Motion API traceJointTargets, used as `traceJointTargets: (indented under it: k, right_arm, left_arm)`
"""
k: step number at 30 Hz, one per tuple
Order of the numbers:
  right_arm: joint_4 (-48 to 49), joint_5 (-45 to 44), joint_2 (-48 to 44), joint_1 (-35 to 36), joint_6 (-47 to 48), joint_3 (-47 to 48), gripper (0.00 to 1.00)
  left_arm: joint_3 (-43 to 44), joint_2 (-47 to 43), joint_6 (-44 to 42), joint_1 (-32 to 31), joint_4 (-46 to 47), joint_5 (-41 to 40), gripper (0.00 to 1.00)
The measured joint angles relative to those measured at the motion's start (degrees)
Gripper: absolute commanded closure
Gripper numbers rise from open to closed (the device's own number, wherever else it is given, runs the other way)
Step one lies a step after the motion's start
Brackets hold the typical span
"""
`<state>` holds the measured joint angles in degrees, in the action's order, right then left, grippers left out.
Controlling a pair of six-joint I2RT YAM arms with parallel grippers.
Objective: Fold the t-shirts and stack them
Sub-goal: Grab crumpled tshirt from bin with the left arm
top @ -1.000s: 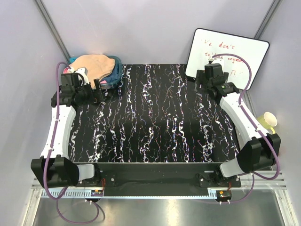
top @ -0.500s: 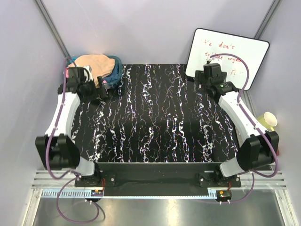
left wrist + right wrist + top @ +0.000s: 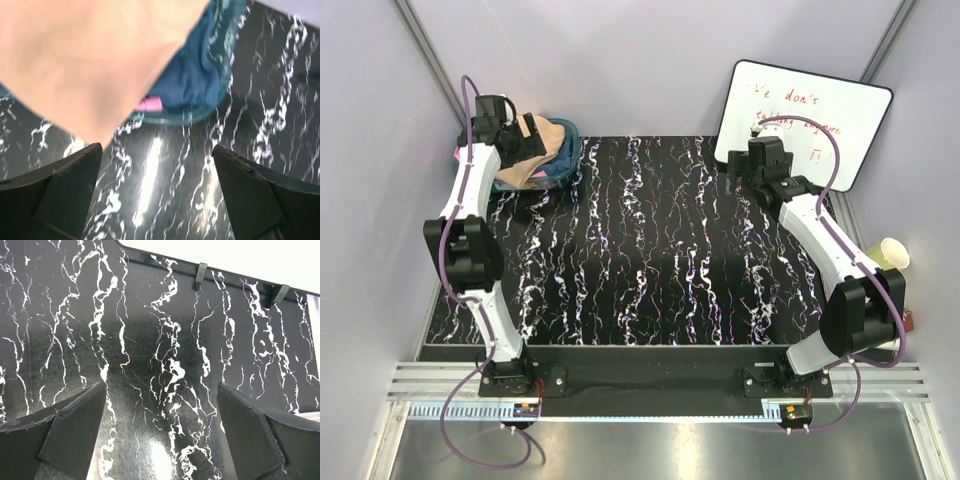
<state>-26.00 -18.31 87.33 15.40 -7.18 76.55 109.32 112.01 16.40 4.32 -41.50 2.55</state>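
Tan-beige soft cloth t-shirt (image 3: 75, 60) lies heaped in the see-through teal plastic tub (image 3: 200, 112) beneath the spread left fingers (image 3: 65, 195), which likely must drop and pinch it; right fingers (image 3: 70, 430) gape far from the tub.

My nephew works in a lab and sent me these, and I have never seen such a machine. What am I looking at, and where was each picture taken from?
These are two robot arms, the left arm and the right arm, bolted at the near edge of a black marbled table. The wide picture looks down from above and behind them. Each close-up comes from a wrist camera, with that arm's dark fingers at the bottom corners. The left gripper hangs open at a teal tub that holds a tan shirt, a blue shirt and a pink shirt. The right gripper is open near a whiteboard. Neither gripper holds anything.
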Motion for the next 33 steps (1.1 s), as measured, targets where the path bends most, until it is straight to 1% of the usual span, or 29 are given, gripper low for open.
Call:
traceJointTargets:
  k: [5,8,12,14,15,16,18,21,22,23,24,25,26,27,33]
  right_arm:
    - [0.96,0.31,0.07,0.00,0.96,-2.36,0.00]
    - [1.05,0.39,0.09,0.00,1.57,-3.34,0.00]
    - [1.25,0.35,0.22,0.00,2.21,-3.80,0.00]
    - [1.29,0.35,0.39,0.00,2.40,-3.87,0.00]
    - [1.31,0.35,0.52,0.00,2.47,-3.89,0.00]
    - [1.31,0.35,0.70,0.00,2.62,-3.89,0.00]
    - [1.31,0.35,0.98,0.00,2.86,-3.91,0.00]
    - [1.33,0.33,1.75,0.00,3.13,-3.91,0.00]
    - [1.33,0.33,1.99,0.00,3.15,-3.91,0.00]
    - [1.33,0.31,2.32,0.00,3.21,-3.91,0.00]
    - [1.33,0.33,2.58,0.00,3.28,-3.91,0.00]
    - [1.31,0.33,2.82,0.00,3.30,-3.91,0.00]
    - [1.31,0.33,3.02,0.00,3.30,-3.91,0.00]
    - [1.33,0.33,3.10,0.00,3.32,-3.91,0.00]
    - [1.46,0.33,3.21,0.00,3.34,-4.07,0.00]
  left_arm:
    - [5.40,6.67,3.23,0.94,0.02,-2.89,0.04]
    - [8.70,10.21,4.90,1.49,-1.49,-5.31,0.05]
    - [12.90,14.32,6.86,2.40,-3.26,-7.43,0.12]
    - [13.90,15.50,7.48,2.62,-4.13,-8.13,0.13]
    - [14.43,16.11,7.61,2.75,-4.57,-8.55,0.17]
    - [15.19,16.74,7.69,2.86,-5.16,-9.03,0.19]
    - [16.76,17.99,7.89,2.89,-6.36,-9.92,0.20]
    - [18.67,19.32,7.76,2.82,-7.85,-11.02,0.30]
    - [18.99,19.52,7.69,2.80,-8.17,-11.19,0.42]
    - [19.34,19.85,7.58,2.67,-8.52,-11.37,0.50]
    - [19.63,20.15,7.52,2.60,-8.72,-11.56,0.63]
    - [19.74,20.41,7.34,2.45,-8.90,-11.76,0.81]
    - [19.82,20.68,7.21,2.43,-9.22,-12.02,0.94]
    - [19.93,21.00,7.10,2.45,-9.44,-12.20,1.00]
    - [19.98,21.62,6.32,2.32,-9.35,-12.52,1.00]
